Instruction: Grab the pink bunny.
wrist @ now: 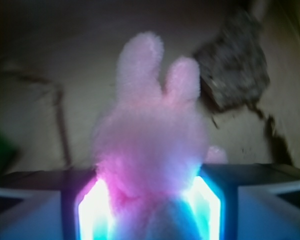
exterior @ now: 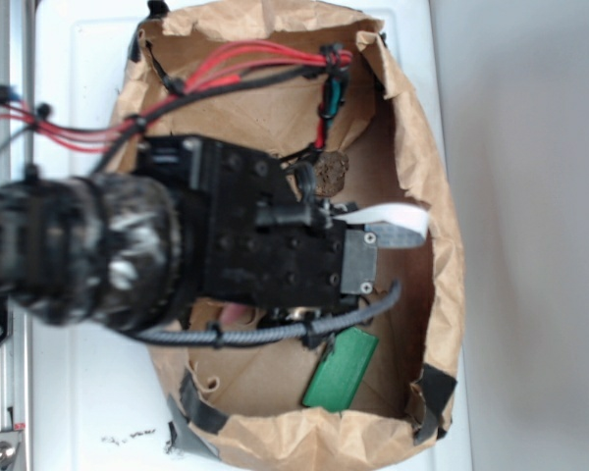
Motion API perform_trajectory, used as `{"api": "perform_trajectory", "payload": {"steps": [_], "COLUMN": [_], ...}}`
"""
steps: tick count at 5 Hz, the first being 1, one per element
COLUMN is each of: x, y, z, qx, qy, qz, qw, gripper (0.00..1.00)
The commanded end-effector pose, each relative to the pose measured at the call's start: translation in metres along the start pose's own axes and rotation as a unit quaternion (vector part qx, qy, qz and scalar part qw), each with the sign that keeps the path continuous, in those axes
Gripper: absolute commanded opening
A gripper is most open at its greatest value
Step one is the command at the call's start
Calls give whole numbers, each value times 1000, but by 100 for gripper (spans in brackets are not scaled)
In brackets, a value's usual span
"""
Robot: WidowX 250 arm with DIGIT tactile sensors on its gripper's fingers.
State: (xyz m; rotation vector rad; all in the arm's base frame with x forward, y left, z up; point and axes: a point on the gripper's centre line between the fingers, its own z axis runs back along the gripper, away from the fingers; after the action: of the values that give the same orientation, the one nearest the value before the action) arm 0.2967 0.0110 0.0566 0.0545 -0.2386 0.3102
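The pink bunny fills the middle of the wrist view, ears up and its back to the camera. Its lower body is pinched between the two glowing pads of my gripper, which is shut on it. The plush narrows where the pads press in from both sides. In the exterior view my arm hangs over the open brown paper bag and hides the fingers. Only a sliver of pink bunny shows under the wrist.
A brown rough lump lies on the bag floor beyond the bunny, seen in the wrist view as the lump at upper right. A flat green block lies near the bag's front wall. Red and black cables cross the bag's back.
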Motion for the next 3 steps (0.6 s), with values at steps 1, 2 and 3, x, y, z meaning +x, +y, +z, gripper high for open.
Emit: {"api": "perform_trajectory", "payload": {"steps": [1, 2, 3], "x": [14, 11, 12], "y": [0, 9, 22], "z": [68, 94, 113], "qx": [-2, 17, 77], "qy": [-29, -27, -45], "qz": [-54, -63, -43], "qw": [998, 998, 995], "gripper": [0, 0, 0]}}
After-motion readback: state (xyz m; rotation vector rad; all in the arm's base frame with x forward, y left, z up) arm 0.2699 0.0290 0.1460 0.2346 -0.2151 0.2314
